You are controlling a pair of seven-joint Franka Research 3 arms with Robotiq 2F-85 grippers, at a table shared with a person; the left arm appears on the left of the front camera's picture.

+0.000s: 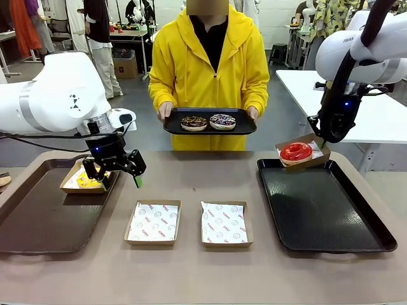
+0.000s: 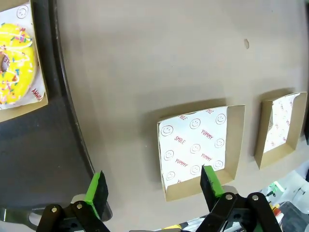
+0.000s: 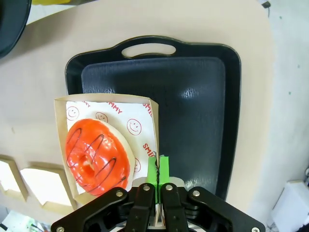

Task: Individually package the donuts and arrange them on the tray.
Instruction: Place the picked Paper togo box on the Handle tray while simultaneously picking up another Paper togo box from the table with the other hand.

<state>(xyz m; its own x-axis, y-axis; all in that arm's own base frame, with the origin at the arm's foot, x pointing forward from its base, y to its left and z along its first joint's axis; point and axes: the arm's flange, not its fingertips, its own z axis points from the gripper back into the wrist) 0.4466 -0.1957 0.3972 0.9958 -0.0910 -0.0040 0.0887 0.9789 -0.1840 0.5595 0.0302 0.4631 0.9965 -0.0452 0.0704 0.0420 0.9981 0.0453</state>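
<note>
I have the right gripper (image 3: 158,166) pinched fully closed on the side wall of a shallow brown cardboard box (image 3: 104,98) lined with smiley-print paper. The glossy red-iced ring donut (image 3: 96,157) lies inside it. In the front view the box hangs over the far left corner of the black plastic tray (image 1: 324,210), partly past the rim, and its base touches nothing.

As I read it, the step in hand is setting this box down on the tray. I would carry it further inside the rim, keep it level so the donut does not slide toward the pinched wall, and lower it until the base sits flat before opening. It's a thin-wall grip on one side only, so a quick move could fold the card.

The left gripper (image 2: 153,182) hovers wide open with nothing in it, above the tan table (image 1: 191,273) just beside the brown tray (image 1: 38,216). The yellow-iced sprinkled donut (image 1: 87,181) sits boxed on that tray.

Two empty paper-lined boxes (image 1: 153,222) wait side by side mid-table. Across from me, the person in a yellow hoodie holds a small black tray (image 1: 245,124) with the chocolate sprinkled donut (image 1: 194,122) and the dark donut with purple-white sprinkles (image 1: 222,121), neither packaged yet.
</note>
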